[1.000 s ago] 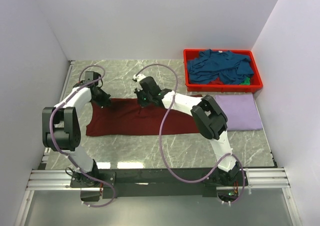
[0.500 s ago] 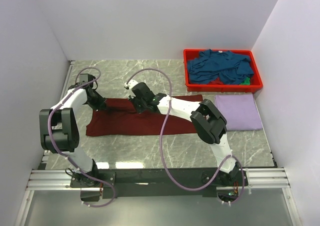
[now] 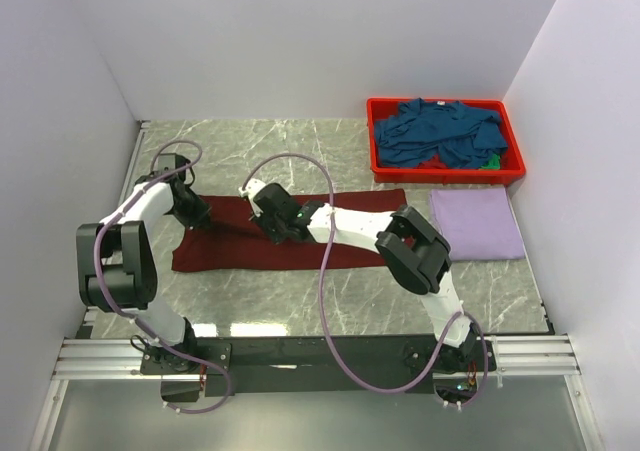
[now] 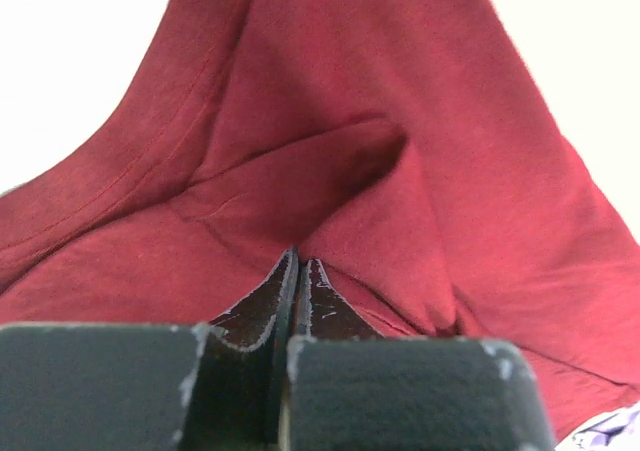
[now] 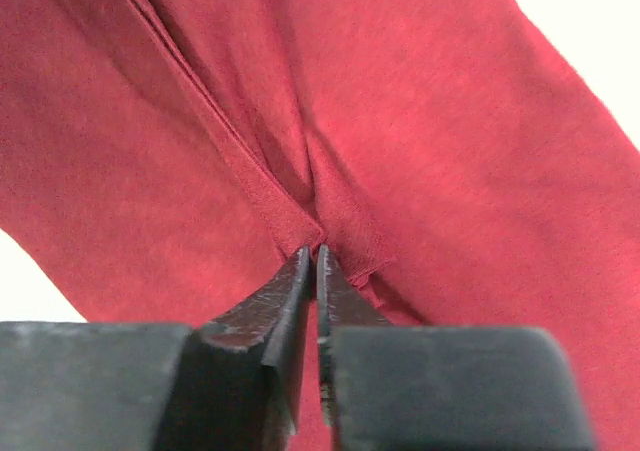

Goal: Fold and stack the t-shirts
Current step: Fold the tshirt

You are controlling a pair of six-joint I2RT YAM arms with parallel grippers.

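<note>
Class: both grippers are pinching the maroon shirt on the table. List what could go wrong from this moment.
1. The right gripper holds only a thin ridge of the maroon shirt at its very tips; the cloth might slip free mid-fold.
2. The left gripper pinches a bunched pucker, so creases could get pressed into the fold.
3. The right arm stretches across the shirt; it might rumple the cloth beneath as it moves.

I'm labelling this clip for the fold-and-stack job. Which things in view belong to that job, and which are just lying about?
Part of the job:
maroon t-shirt, lying on the table
lavender t-shirt, folded flat at the right
teal-blue t-shirts, heaped in the bin

Just there:
red bin
marble table
</note>
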